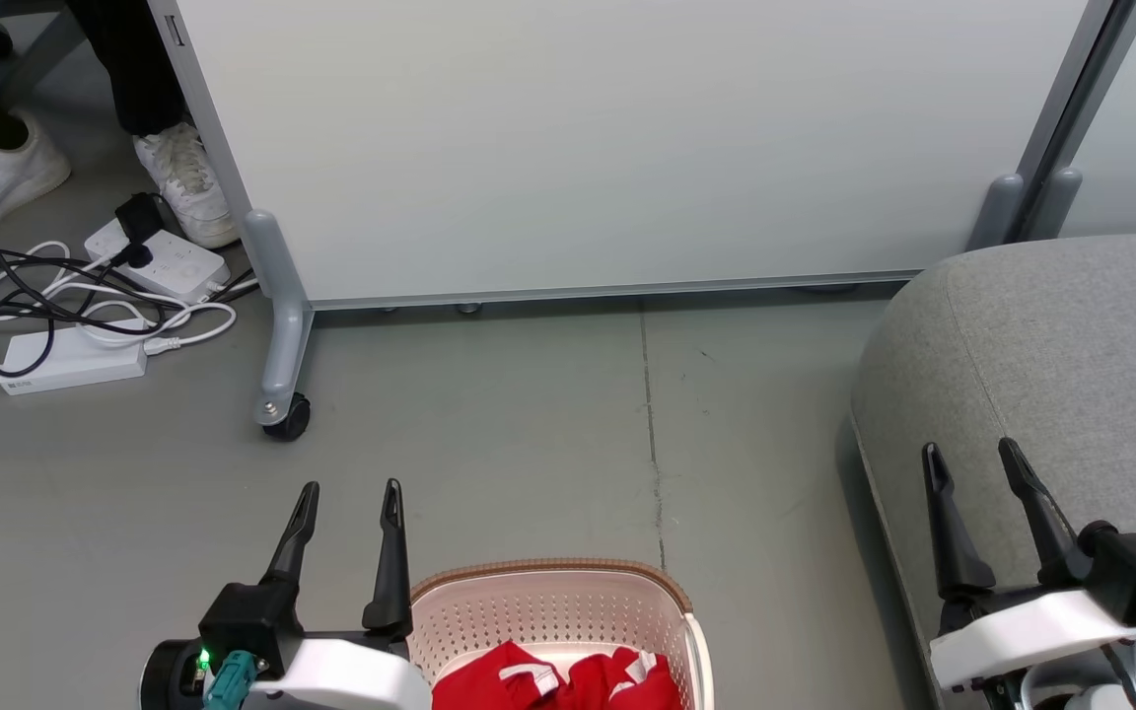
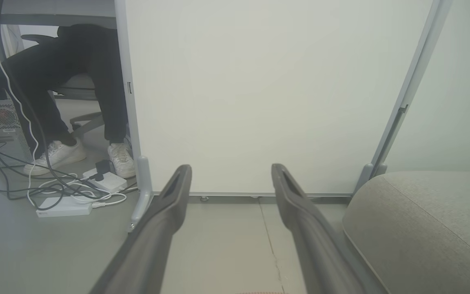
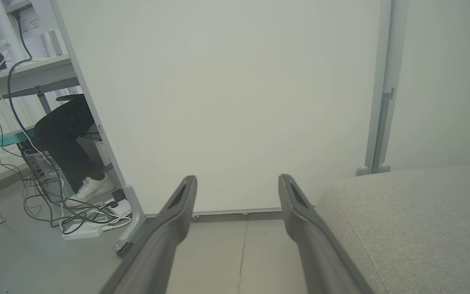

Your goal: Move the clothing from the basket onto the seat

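Left pincer (image 1: 351, 488) and right pincer (image 1: 969, 449) gape empty; white labels (image 1: 527, 677) on the clothing (image 1: 578, 685) are illegible.

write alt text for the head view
Bright red knit clothing lies in a cream perforated plastic basket on the grey floor, beside the left gripper; the right gripper is by a grey fabric sofa seat, both with dark fingers spread.

Red clothing (image 1: 568, 680), cream basket (image 1: 548, 611), grey seat (image 1: 1051, 345).
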